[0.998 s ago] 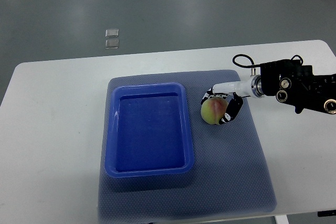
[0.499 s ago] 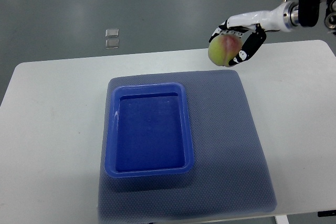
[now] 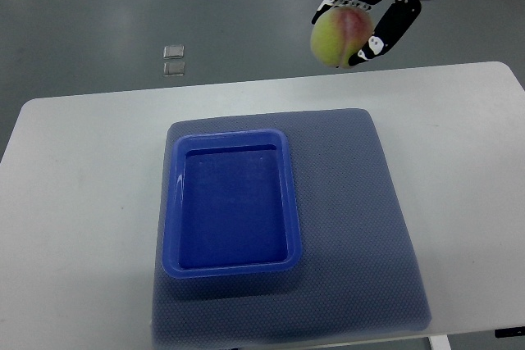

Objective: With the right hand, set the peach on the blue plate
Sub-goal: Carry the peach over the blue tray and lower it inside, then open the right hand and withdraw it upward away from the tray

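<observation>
Right hand [image 3: 367,14] grasps the peach [image 3: 336,38], fingers curled around it; peach held high, above the table; blue plate [image 3: 232,202] sits on the mat [image 3: 361,227], well apart.

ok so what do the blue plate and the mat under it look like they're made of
Blue plate: probably moulded plastic, smooth with a slight sheen and rounded rim. Mat: looks like soft rubber or foam mesh, matte grey-blue with a fine dotted texture.

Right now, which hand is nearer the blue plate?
Right. The right hand holds the peach up to the right of the blue plate. The left hand is out of view.
</observation>
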Controlling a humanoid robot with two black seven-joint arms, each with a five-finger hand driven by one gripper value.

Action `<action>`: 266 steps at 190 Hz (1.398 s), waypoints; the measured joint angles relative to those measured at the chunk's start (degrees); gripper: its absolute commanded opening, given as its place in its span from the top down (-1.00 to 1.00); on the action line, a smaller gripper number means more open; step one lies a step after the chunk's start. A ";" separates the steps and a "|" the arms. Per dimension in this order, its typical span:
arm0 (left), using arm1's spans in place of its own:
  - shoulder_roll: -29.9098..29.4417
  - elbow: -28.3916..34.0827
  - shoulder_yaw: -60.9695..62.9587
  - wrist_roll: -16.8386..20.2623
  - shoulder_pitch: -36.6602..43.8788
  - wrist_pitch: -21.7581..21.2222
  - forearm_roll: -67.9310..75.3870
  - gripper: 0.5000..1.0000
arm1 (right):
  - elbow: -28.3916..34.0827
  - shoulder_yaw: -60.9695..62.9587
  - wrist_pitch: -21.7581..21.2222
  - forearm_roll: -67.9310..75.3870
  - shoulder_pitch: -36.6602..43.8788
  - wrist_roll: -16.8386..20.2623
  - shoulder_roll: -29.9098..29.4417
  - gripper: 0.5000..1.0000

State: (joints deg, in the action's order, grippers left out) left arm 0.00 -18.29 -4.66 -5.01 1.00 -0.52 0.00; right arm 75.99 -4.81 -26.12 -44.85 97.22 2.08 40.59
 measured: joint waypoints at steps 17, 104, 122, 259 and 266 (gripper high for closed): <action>0.00 0.00 0.00 0.00 -0.03 0.00 0.00 -1.00 | -2.85 -1.21 1.62 2.31 0.03 0.07 -6.55 0.48; 0.00 0.00 -0.10 0.00 -0.03 0.00 0.00 -1.00 | -21.97 -5.48 6.11 2.50 -9.10 0.08 -39.87 0.45; 0.00 0.00 -0.09 0.00 -0.03 0.00 0.00 -1.00 | -23.30 -5.46 6.09 2.31 -12.36 0.09 -40.48 0.44; 0.00 0.00 -0.03 -0.09 -0.03 -0.02 0.00 -1.00 | -26.57 -6.64 6.94 -2.73 -21.65 0.02 -40.59 -0.67; 0.00 0.00 -0.01 -0.09 -0.03 -0.02 0.00 -1.00 | -26.59 -6.86 6.93 -2.75 -21.68 0.02 -40.59 -0.70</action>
State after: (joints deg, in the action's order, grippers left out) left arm 0.00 -18.28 -4.67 -5.10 0.97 -0.54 0.00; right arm 49.40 -11.67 -19.19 -47.60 75.54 2.10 0.00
